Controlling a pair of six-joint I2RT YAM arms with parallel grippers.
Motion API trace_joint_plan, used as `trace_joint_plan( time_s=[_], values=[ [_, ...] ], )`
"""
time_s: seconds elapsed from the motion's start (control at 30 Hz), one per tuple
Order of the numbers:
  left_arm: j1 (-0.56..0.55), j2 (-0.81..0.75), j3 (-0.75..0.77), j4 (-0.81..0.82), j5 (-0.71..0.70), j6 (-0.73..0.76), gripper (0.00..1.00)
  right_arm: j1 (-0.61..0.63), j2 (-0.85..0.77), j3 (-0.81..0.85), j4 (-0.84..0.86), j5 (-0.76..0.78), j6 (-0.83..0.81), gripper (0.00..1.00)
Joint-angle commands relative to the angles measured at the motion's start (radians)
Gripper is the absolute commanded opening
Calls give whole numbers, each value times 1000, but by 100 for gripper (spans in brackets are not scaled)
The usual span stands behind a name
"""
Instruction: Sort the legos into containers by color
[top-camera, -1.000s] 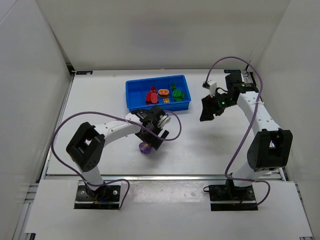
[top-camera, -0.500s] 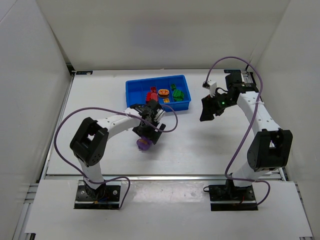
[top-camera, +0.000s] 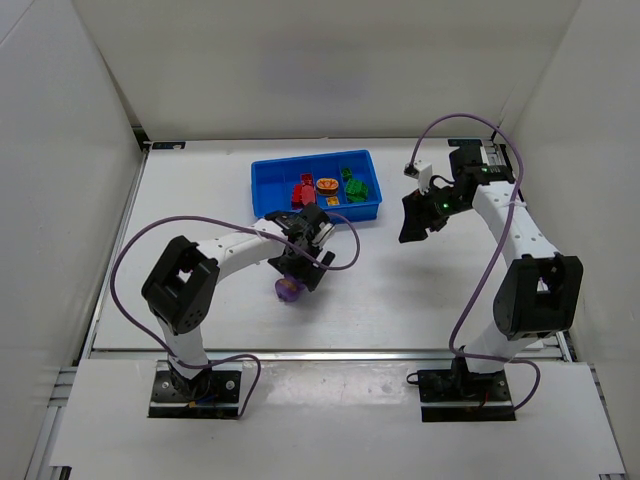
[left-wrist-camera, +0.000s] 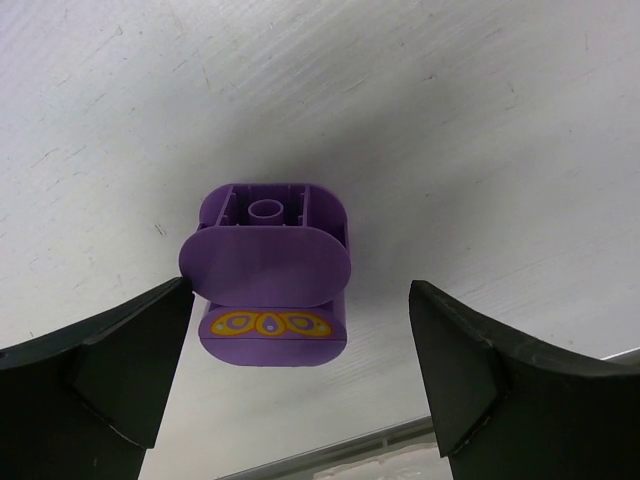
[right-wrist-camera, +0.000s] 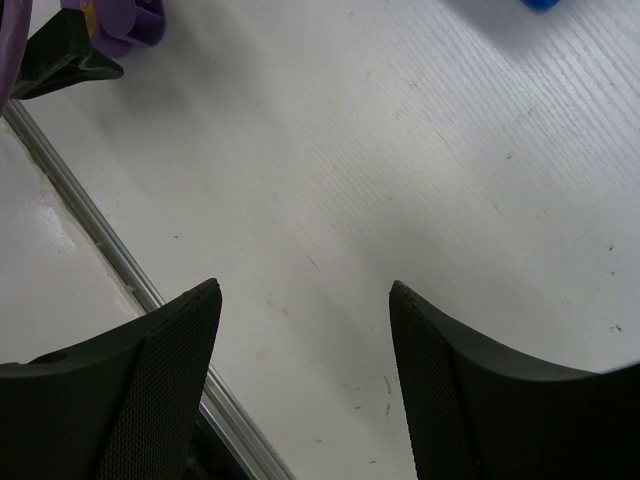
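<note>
1. Left pincer (top-camera: 292, 279): I read it as open. In the left wrist view the two dark fingers (left-wrist-camera: 95, 370) stand wide apart, one on each side of the purple lego (left-wrist-camera: 265, 275), with bare table (left-wrist-camera: 480, 120) showing in the right gap. Only the right finger is clear of the brick.

2. Purple lego: it rests on the table, in front of the blue tray (top-camera: 262, 190) and apart from it. It is a rounded piece. One face carries a yellow oval pattern, and its hollow side with a centre tube is exposed to the wrist camera. From overhead it lies just at the tip of the left pincer.

3. Right pincer (top-camera: 412, 228): I read it as open and gripping nothing. In the right wrist view its fingers (right-wrist-camera: 130, 380) are spread, with only table surface between them. It is held to the right of the tray, well apart from the purple lego, which shows at the top left corner of that view.

4. Tray contents: red legos (top-camera: 302, 190), orange legos (top-camera: 327, 187) and green legos (top-camera: 354, 186) lie inside it, grouped in that order from left to right.
</note>
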Motion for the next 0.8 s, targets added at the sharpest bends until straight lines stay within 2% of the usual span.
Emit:
trace_joint_plan(
  time_s=[0.0,0.23,0.77],
  values=[
    [7,-26,9,6,-20,2,99,-3,9,45,-4,-27,-21,72],
    [22,1,21,10,-33,13,99,-3,9,45,-7,-29,-21,71],
    [16,-51,26,15,-73,8,99,0,9,41,5,-47,-10,71]
  ],
)
